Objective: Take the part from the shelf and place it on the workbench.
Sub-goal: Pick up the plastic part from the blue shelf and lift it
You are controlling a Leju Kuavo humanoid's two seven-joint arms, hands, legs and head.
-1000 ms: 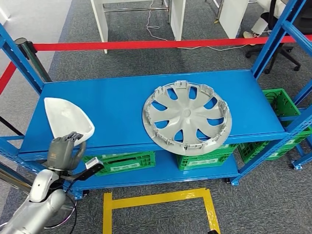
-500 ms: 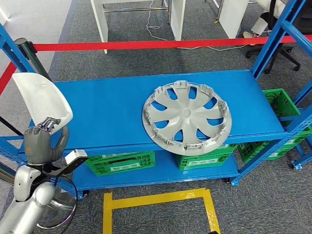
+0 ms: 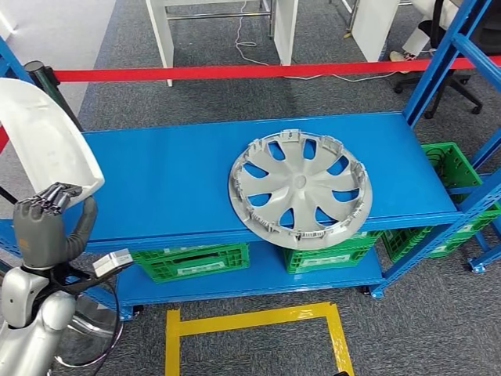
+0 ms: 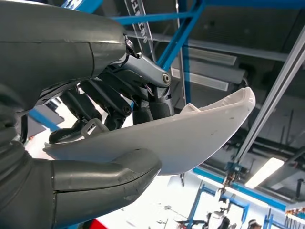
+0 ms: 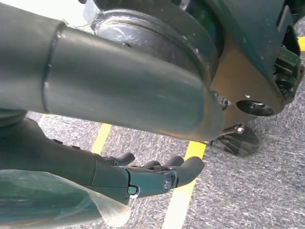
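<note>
Grey carpet floor [image 3: 195, 102] w/ red barrier tape [image 3: 236, 72] stretched across behind blue shelf rack [image 3: 189, 180]. Head view: silver hubcap [image 3: 300, 188] lying flat on top shelf, right of centre, near edge overhanging front lip. Green crates [image 3: 189, 261] on lower shelf, another green crate [image 3: 452, 164] at far right. Yellow floor marking [image 3: 254, 319] in front of rack. White part [image 3: 44, 141] up at far left, off shelf surface, tilted, held from below by left hand [image 3: 47, 227]; fingers [image 3: 56, 196] on part's lower edge, thumb up alongside. Silver left arm [image 3: 23, 313] rising from bottom-left corner. Seated person's legs [image 3: 423, 31] and office chair [image 3: 455, 74] top right, beyond tape.

Left wrist view: white part [image 4: 172, 138] clamped between thick grey thumb [image 4: 107, 176] on one face and dark fingers [image 4: 107, 100] on other; part's tip sticking out past hand, clear of rack. Blue rack beams [image 4: 187, 33] in bg.

Right wrist view: right hand [image 5: 151, 176] hanging over grey carpet [image 5: 259, 191] and yellow line [image 5: 183, 191]; fingers gently curved, lying close side by side, holding nothing.
</note>
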